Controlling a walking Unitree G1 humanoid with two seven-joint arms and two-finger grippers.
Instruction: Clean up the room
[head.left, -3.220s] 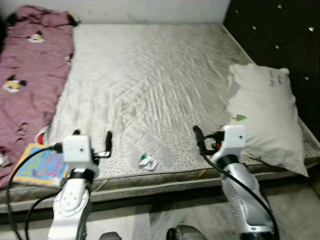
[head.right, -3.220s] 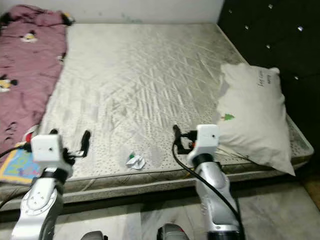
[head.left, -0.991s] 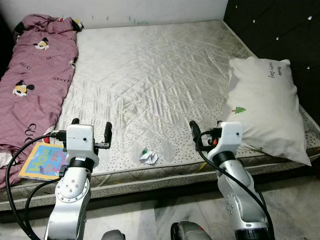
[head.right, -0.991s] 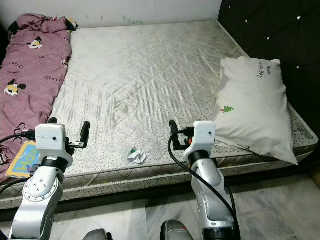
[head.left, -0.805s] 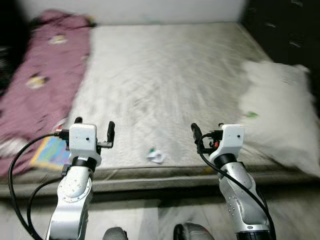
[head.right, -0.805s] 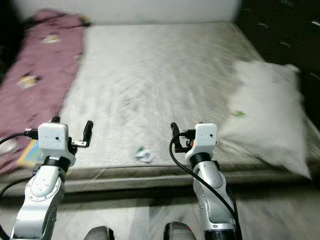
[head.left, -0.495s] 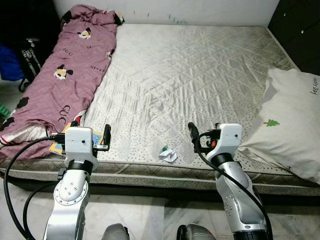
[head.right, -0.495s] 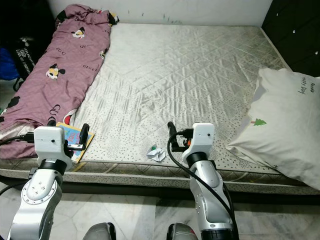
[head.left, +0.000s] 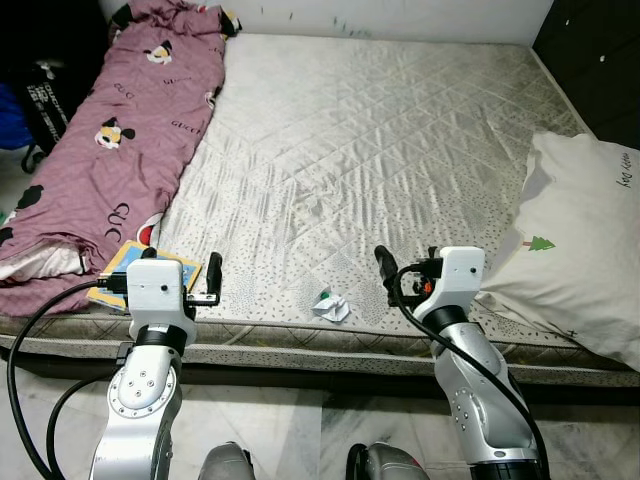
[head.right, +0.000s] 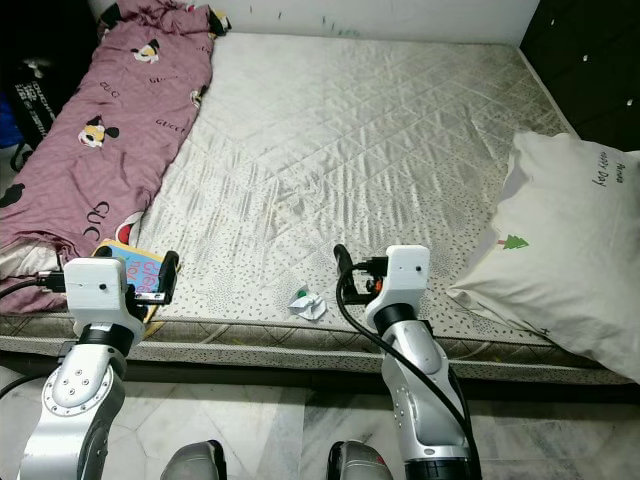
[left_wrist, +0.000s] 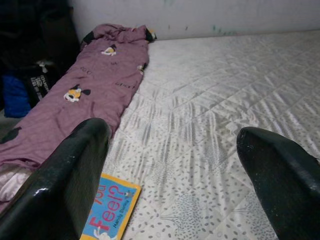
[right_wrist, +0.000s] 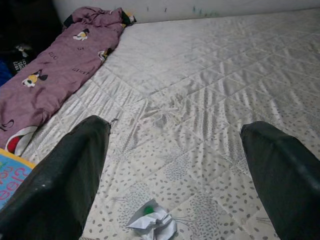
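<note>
Bright, even light; sharp views.

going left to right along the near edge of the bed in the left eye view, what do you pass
purple blanket → picture book → left end effector → crumpled paper → right end effector → white pillow

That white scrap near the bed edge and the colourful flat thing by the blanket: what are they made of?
The scrap looks like crumpled paper: sharp creases, matte white, a green spot. The flat thing looks like a glossy printed book cover, probably card; its print shows in the left wrist view.
</note>
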